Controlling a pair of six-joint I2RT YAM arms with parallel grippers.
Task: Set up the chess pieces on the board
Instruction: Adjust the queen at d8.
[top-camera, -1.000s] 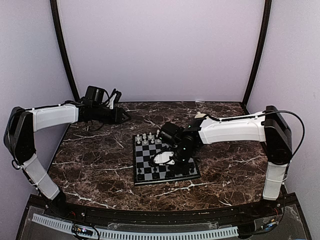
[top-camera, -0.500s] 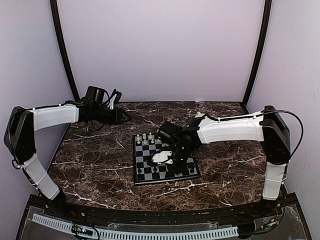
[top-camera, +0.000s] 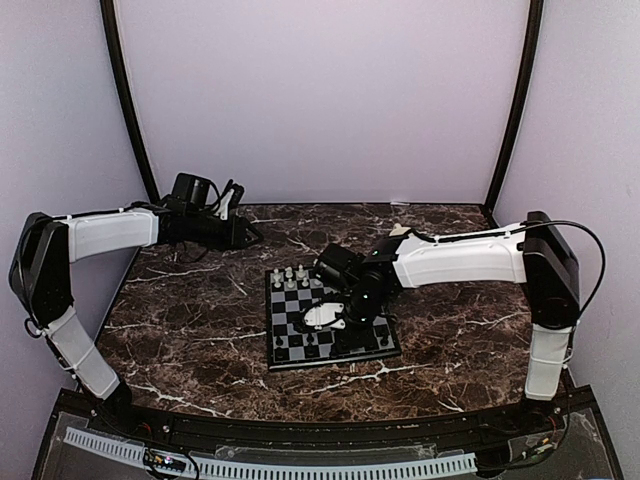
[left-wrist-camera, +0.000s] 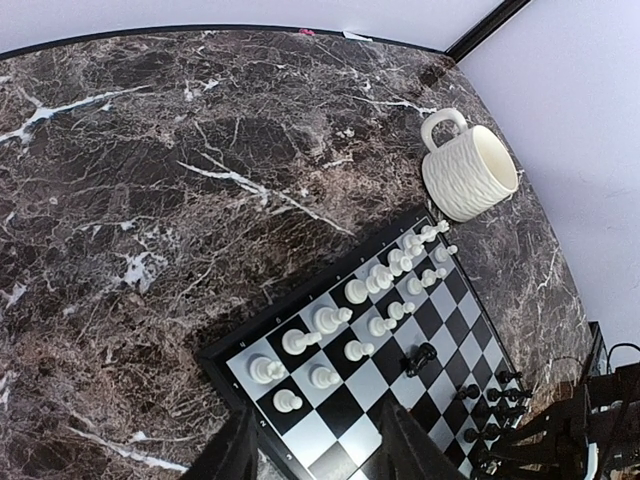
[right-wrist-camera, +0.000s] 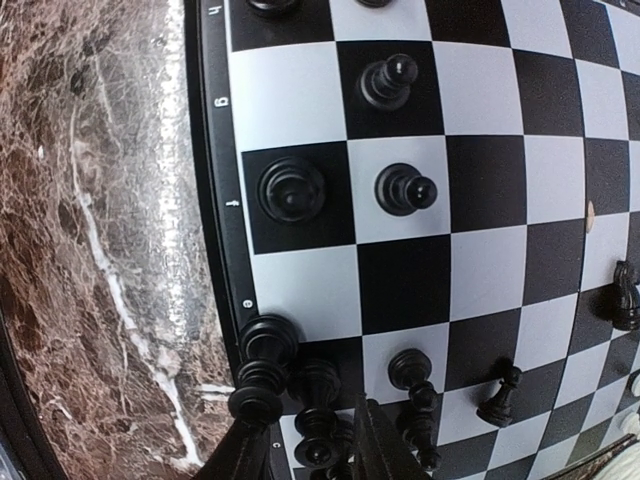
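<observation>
The board (top-camera: 290, 345) lies mid-table. White chess pieces (top-camera: 295, 277) stand in two rows at its far edge, and black chess pieces (top-camera: 330, 345) stand along the near edge. My right gripper (top-camera: 340, 318) hangs low over the board's near right part. In the right wrist view its fingers (right-wrist-camera: 385, 445) are spread to either side of a black piece (right-wrist-camera: 322, 385) that stands on the board (right-wrist-camera: 400, 270) by the middle of its near edge, next to a taller black piece (right-wrist-camera: 262, 370). My left gripper (top-camera: 248, 232) hovers open and empty over the back left of the table, off the board (left-wrist-camera: 215, 355).
A cream ribbed mug (left-wrist-camera: 468, 172) stands on the dark marble just past the board's far corner. A lone black piece (left-wrist-camera: 420, 357) sits mid-board, apart from the white rows (left-wrist-camera: 370, 290). More black pieces (right-wrist-camera: 400, 190) stand on squares ahead of the right gripper.
The right gripper has drifted a little to the left over the board and its jaws have come apart. The left arm has not moved.
</observation>
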